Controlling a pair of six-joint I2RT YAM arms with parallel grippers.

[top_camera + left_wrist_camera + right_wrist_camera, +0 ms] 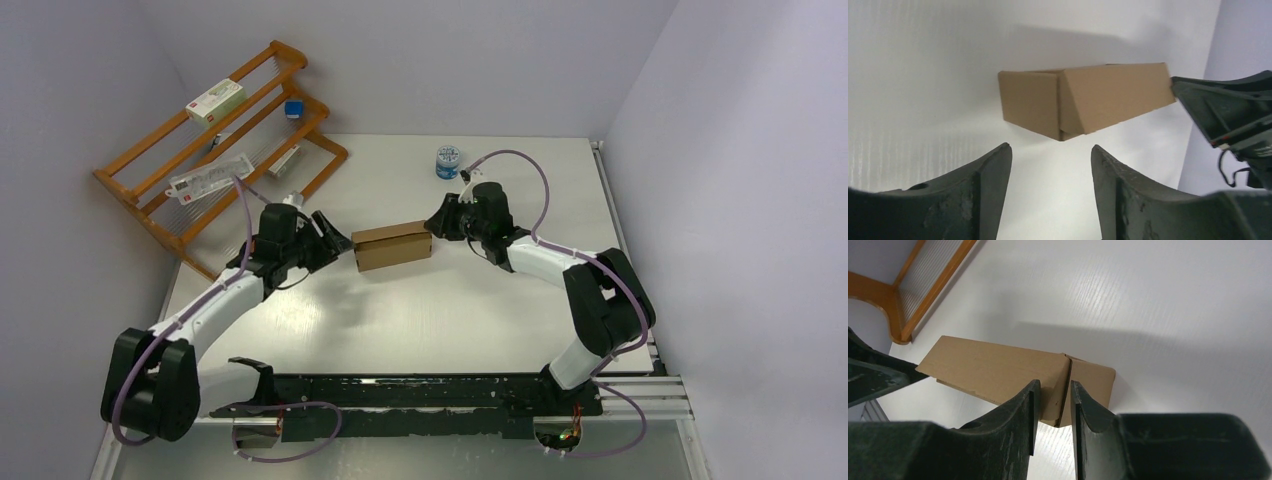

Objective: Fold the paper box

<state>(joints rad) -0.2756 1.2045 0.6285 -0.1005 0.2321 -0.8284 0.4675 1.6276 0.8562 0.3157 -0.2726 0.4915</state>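
Note:
The paper box (pixel 392 245) is a brown cardboard box, folded into a long shape with a lid, at the middle of the table. My left gripper (pixel 335 238) stands open just off its left end, not touching it. In the left wrist view the box (pixel 1088 100) lies beyond the gripper (pixel 1050 147), with bare table between the fingers. My right gripper (pixel 435 222) is at the box's right end. In the right wrist view its jaws stand narrow, and the gripper (pixel 1053 382) is slightly open at the near corner of the box (pixel 998 370), by the seam between lid and end flap.
A wooden rack (pixel 215 150) leans at the back left with white cartons (pixel 214 101) and a small blue thing (pixel 293 108) on it. A small blue-and-white jar (pixel 448 161) stands behind the right gripper. Walls close in the left, back and right sides.

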